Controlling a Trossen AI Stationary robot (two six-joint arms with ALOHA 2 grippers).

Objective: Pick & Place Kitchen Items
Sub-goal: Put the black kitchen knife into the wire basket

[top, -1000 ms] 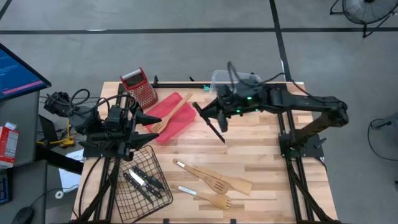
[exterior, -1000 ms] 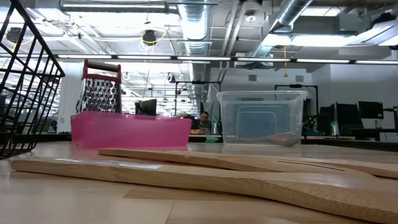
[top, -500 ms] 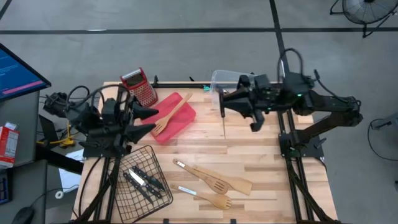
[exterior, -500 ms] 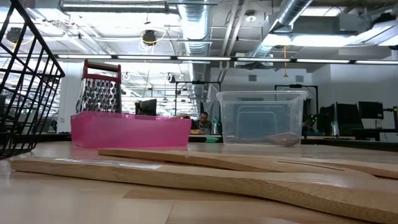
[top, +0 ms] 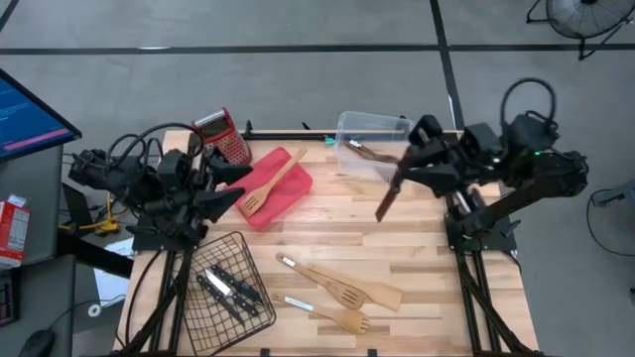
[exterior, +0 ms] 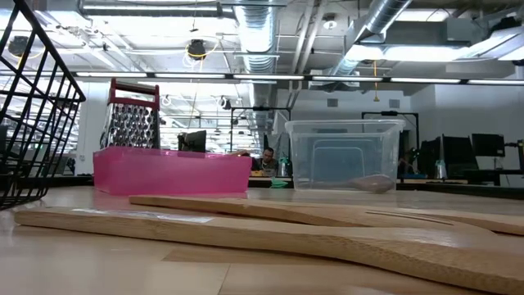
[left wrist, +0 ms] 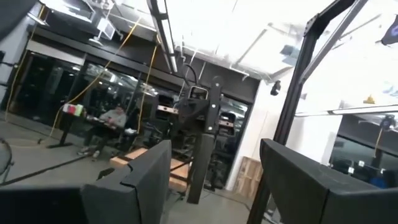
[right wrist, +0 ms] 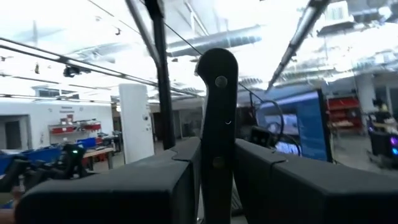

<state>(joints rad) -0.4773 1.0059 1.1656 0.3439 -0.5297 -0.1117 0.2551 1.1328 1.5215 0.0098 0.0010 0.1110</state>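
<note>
knife [top: 389, 193] in right end effector [top: 415, 159], aloft

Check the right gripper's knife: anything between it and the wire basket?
Nothing visible. The right gripper holds the knife up above the table, by the clear bin. The wire basket sits at the near left corner; only flat wooden turners lie below a line between them.

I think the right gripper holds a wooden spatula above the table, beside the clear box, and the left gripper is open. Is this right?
Not quite. The right gripper holds a knife with a black handle, not a wooden spatula; the right wrist view shows the riveted handle between its fingers. The rest stands: it is above the table, beside the clear box, and the left gripper is open.
</note>
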